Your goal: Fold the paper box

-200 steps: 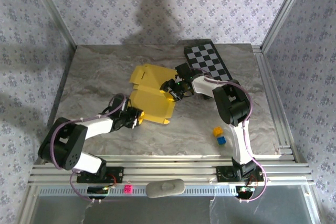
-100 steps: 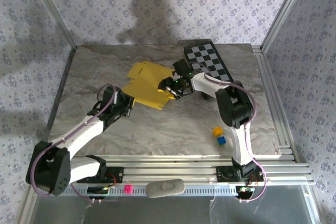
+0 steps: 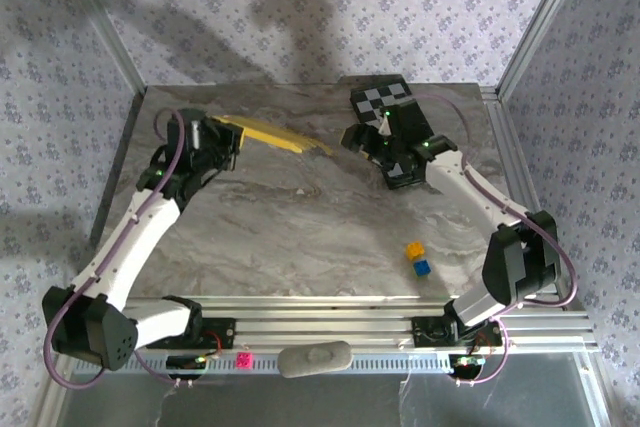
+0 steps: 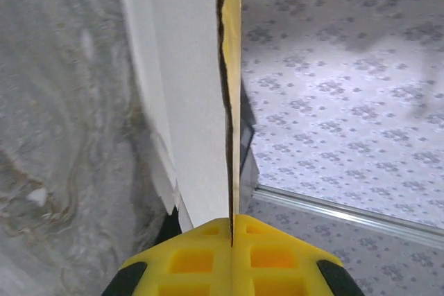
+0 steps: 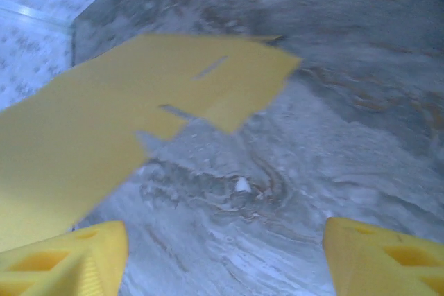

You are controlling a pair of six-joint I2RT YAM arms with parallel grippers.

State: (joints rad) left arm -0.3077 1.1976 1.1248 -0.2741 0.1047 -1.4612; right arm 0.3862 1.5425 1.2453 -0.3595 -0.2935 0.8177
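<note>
The paper box [image 3: 272, 133] is a thin yellow sheet with flaps, lifted off the table and seen nearly edge-on in the top view. My left gripper [image 3: 226, 134] is shut on its left edge at the table's back left. The left wrist view looks along the sheet [image 4: 191, 95], its whitish inside facing left, with its edge pinched between the yellow jaws [image 4: 232, 227]. My right gripper [image 3: 356, 137] stands open just right of the sheet, apart from it. In the right wrist view the slotted yellow flaps [image 5: 139, 102] hang ahead of the spread fingers [image 5: 69, 254], nothing between them.
A black-and-white chequered board [image 3: 385, 97] lies at the back right, partly under the right arm. A small yellow cube [image 3: 414, 248] and a blue cube [image 3: 422, 267] sit near the front right. Metal rails and patterned walls border the marble table [image 3: 300, 227].
The left gripper shut on the sheet and carried it up and toward the back. The right gripper let go, opened wider and drew back to the right.
</note>
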